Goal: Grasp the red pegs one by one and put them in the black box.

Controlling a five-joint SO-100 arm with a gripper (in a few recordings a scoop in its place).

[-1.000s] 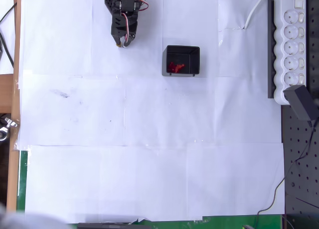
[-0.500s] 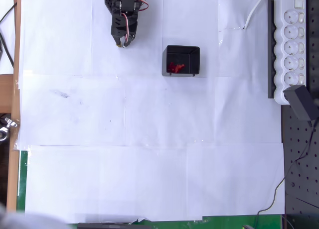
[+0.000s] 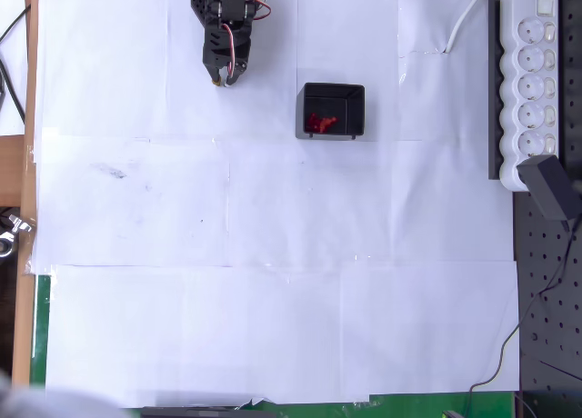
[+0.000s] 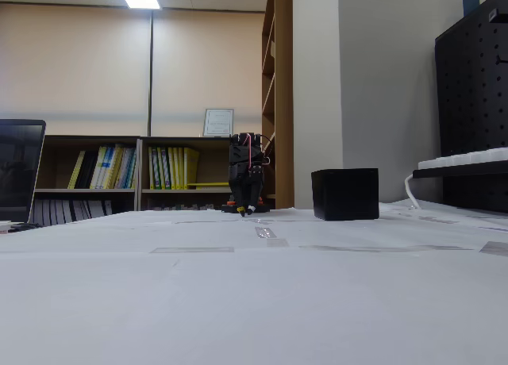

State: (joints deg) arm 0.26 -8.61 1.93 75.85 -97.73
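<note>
Nothing's left on the white paper (image 3: 273, 254) nearest the fixed view's camera. Further back, the black box (image 3: 333, 111) holds the red pegs (image 3: 319, 122), clustered inside. They look tiny, light and stiff, so pinch across the sides. Furthest, the gripper (image 3: 224, 78) hangs empty, fingers nearly closed.

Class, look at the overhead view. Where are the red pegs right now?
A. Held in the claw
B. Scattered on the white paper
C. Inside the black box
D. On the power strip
C. The red pegs lie clustered inside the black box, while the claw sits apart to the box's left, holding nothing.
</note>
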